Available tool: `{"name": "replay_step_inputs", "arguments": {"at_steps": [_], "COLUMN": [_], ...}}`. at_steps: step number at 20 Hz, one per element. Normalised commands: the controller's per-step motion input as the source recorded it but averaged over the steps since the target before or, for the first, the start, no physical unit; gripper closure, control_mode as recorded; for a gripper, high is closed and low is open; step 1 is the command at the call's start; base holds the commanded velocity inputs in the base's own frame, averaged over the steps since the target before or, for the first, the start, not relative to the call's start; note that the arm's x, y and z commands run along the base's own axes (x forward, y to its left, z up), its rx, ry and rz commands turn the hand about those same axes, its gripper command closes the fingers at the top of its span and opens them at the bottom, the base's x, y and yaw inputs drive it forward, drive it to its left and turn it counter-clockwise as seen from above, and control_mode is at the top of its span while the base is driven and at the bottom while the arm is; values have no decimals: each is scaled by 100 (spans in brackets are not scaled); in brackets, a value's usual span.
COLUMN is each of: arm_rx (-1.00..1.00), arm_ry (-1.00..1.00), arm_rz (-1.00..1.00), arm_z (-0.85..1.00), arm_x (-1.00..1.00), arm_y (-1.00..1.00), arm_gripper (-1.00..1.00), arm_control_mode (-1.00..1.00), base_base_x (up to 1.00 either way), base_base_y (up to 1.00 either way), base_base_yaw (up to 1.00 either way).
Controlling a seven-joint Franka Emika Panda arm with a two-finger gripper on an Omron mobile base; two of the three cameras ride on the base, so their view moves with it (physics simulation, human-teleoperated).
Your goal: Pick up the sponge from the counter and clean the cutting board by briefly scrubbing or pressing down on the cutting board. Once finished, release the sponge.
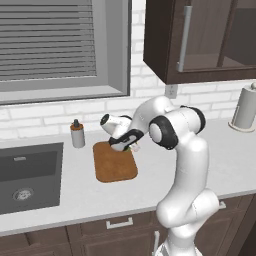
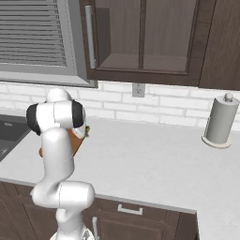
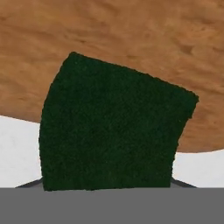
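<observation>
The dark green sponge (image 3: 113, 127) looms large in the hand view, covering my fingertips. Behind it lies the brown wooden cutting board (image 3: 131, 39), with light counter (image 3: 17, 148) showing at both lower corners. In the left base view my gripper (image 1: 132, 146) hangs over the far right corner of the cutting board (image 1: 114, 164), shut on the sponge (image 1: 134, 148), of which a small green bit peeks out. The arm hides most of the board in the right base view, leaving a brown sliver (image 2: 75, 139).
A small soap bottle (image 1: 77, 134) stands left of the board, and the dark sink (image 1: 27, 175) lies further left. A paper towel roll (image 1: 246, 107) stands at the far right by the wall. Wall cabinets (image 2: 145, 37) hang above the counter (image 2: 150, 159).
</observation>
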Motion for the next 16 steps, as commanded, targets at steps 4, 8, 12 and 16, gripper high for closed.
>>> {"name": "replay_step_inputs", "arguments": {"at_steps": [4,8,12,16], "arm_rx": [0,-1,-4,-4], "arm_ry": [0,0,-6,-13], "arm_rz": [8,6,6,6], "arm_z": [-56,-45,-32,-2], "arm_x": [-26,-26,-34,-30], "arm_y": [-89,-78,-62,-32], "arm_gripper": [100,100,100,100], "arm_control_mode": [-100,-100,-100,-100], "base_base_x": [0,0,0,0], "base_base_y": [0,0,0,0], "base_base_yaw": [0,0,0,0]}}
